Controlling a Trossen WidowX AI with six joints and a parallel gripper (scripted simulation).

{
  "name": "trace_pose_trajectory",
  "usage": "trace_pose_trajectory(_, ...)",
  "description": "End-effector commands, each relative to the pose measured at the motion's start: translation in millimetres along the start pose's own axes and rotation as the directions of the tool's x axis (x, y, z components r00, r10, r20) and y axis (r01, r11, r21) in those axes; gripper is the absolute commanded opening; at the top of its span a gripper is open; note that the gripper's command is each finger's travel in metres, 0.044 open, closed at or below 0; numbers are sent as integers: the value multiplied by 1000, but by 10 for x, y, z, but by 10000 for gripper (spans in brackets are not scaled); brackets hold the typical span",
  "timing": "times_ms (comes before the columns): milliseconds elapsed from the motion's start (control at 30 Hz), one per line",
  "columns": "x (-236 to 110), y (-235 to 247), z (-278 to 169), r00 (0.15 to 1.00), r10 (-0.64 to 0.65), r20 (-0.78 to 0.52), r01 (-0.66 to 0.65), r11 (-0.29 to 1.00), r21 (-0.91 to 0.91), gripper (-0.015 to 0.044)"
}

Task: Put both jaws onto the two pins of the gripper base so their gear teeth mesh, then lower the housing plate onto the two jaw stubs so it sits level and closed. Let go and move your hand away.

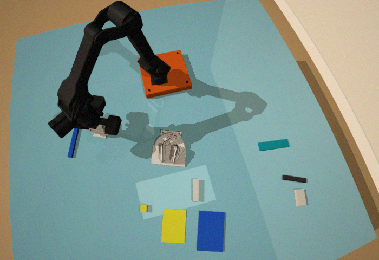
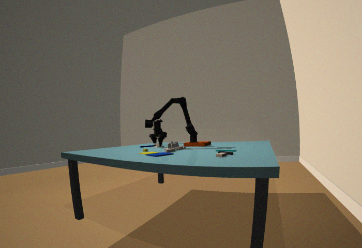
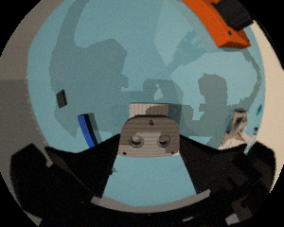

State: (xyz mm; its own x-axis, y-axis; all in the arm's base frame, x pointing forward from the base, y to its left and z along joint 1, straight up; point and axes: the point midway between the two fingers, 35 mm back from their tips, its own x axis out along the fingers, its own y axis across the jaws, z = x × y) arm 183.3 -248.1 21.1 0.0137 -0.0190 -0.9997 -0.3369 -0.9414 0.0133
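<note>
The housing plate (image 1: 99, 130) (image 3: 150, 128), pale grey with two round sockets, lies level at the left, low at the table top. My gripper (image 2: 157, 143) (image 3: 149, 136) points down and is shut on it, one finger against each side edge. In the top view the arm hides the fingers and part of the plate. The pale gripper base (image 1: 168, 163) (image 2: 169, 150) stands to the right of the plate. The two jaws, a left jaw (image 1: 161, 152) and a right jaw (image 1: 174, 153), stand side by side on it. Whether their teeth mesh is too small to tell.
A blue bar (image 1: 72, 145) (image 3: 86, 130) lies just left of the housing plate. The orange robot mount (image 1: 179, 64) is behind. A white block (image 1: 195, 189), yellow cube (image 1: 143, 208), yellow sheet (image 1: 174, 226) and blue sheet (image 1: 210, 231) lie in front; a teal bar (image 1: 273, 144) lies right.
</note>
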Motion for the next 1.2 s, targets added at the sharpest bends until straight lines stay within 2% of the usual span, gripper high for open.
trace_pose_trajectory(0,0,0,0,1000,0,0,0,1000,0,351)
trace_pose_trajectory(800,-707,5,-3,1000,3,1,-3,1000,4,351)
trace_pose_trajectory(933,-728,0,-3,1000,3,1,-3,1000,0,351)
trace_pose_trajectory(1167,-729,-136,-64,1000,2,0,-2,987,-161,351)
